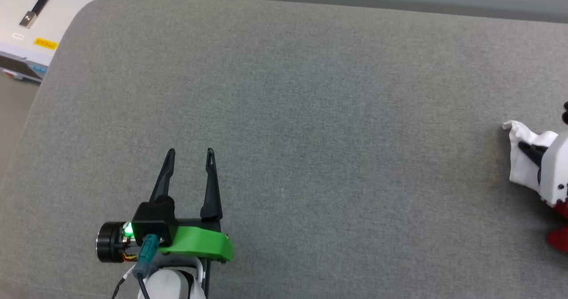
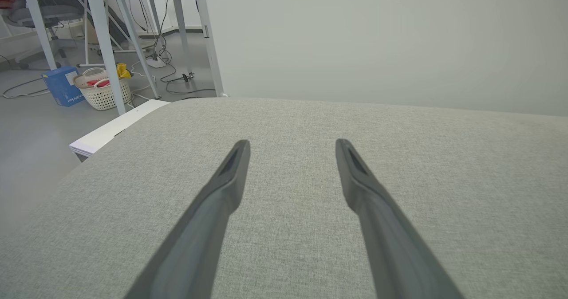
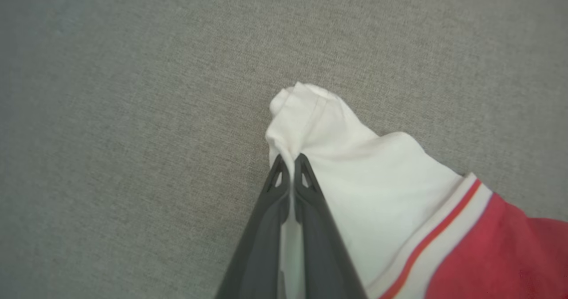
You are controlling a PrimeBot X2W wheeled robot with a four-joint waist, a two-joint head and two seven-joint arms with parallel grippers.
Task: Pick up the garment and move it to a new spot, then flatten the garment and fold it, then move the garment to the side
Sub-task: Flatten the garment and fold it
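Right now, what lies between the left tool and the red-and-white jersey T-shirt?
Just bare grey fabric surface, per head view, from left tool to red-and-white jersey T-shirt.

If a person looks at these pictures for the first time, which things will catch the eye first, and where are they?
The red and white garment stands out most: it lies bunched at the right edge of the grey padded surface, and the right gripper is shut on a white part of it. At the lower left of the head view, the left gripper, on its bright green mount, is open over the surface.
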